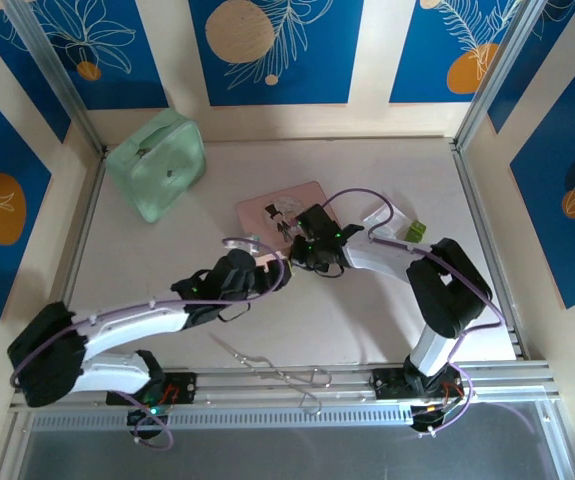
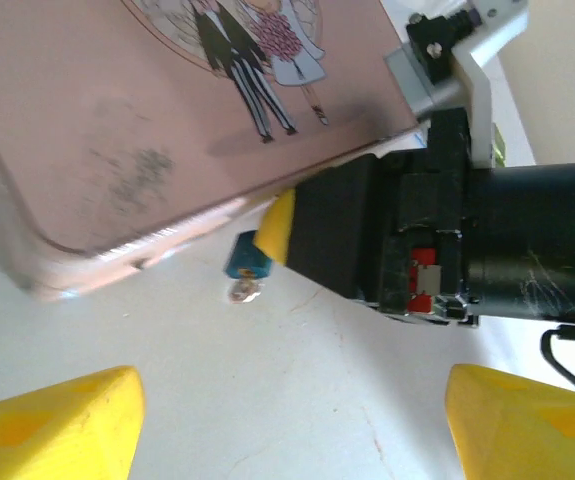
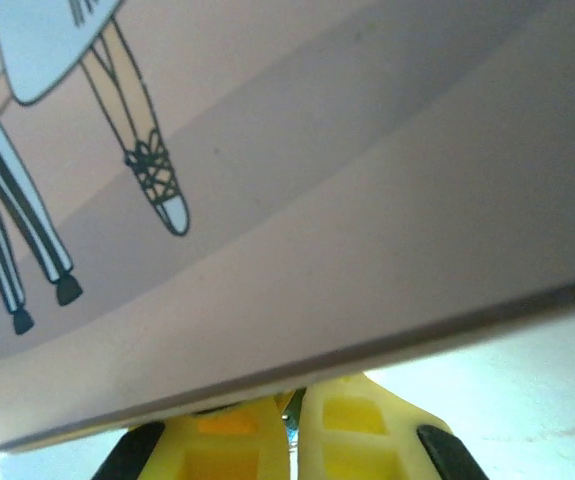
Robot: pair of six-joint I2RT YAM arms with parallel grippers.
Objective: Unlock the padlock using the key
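Left gripper (image 2: 287,420): seen nearest the left wrist camera, yellow fingers spread apart, nothing between them, above the white bench (image 2: 297,380).
Small silvery-grey padlock with a blue-teal bit (image 2: 247,262): lying on the bench at the pink picture tin's (image 2: 167,120) near edge, at 12 o'clock from the left gripper.
Right gripper (image 3: 293,440): fingers pressed together, tip touching the padlock's blue part; whether anything is pinched cannot be told.
Step judged: the padlock is being steadied.
Next move: no key can be made out; one must be located.
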